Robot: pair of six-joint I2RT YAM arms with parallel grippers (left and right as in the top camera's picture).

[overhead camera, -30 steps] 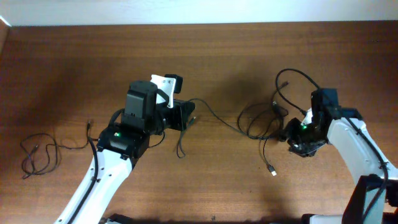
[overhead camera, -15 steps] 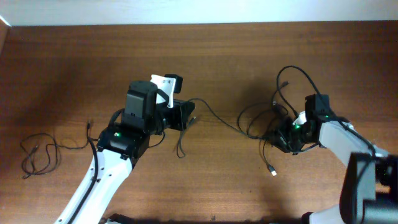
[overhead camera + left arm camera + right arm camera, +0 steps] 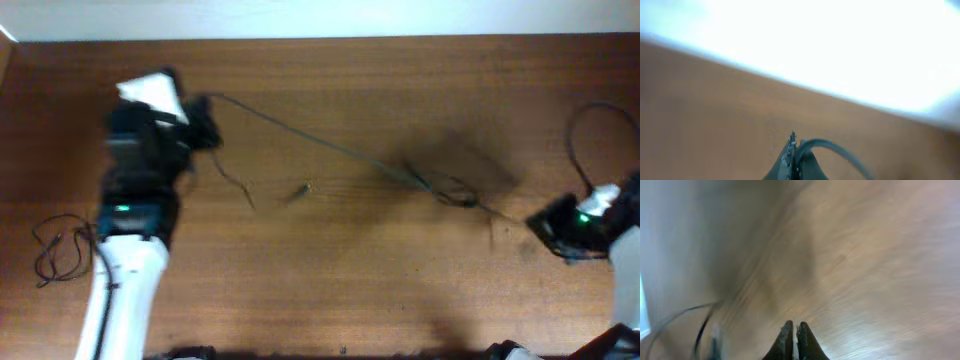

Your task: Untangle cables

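Note:
One thin black cable (image 3: 320, 140) runs taut across the table, from my left gripper (image 3: 205, 108) at the far left to my right gripper (image 3: 535, 222) at the right edge. Both grippers are shut on it. A small knot of loops (image 3: 448, 188) hangs on the line near the right end. A loose plug end (image 3: 300, 190) lies under the middle. In the left wrist view the cable (image 3: 828, 143) arcs out of the shut gripper (image 3: 794, 137). The right wrist view is blurred: its gripper (image 3: 796, 324) has its tips together, with a cable (image 3: 704, 325) to the left.
A separate black cable (image 3: 62, 250) lies coiled at the table's left edge, beside the left arm (image 3: 125, 250). The right arm's own thicker lead (image 3: 575, 140) loops above the right gripper. The table's back edge (image 3: 320, 40) meets a white wall.
Both arms have swung apart, the left up and to the left, the right far to the right. The right gripper shut on the cable, and the bundle was pulled into one taut line.

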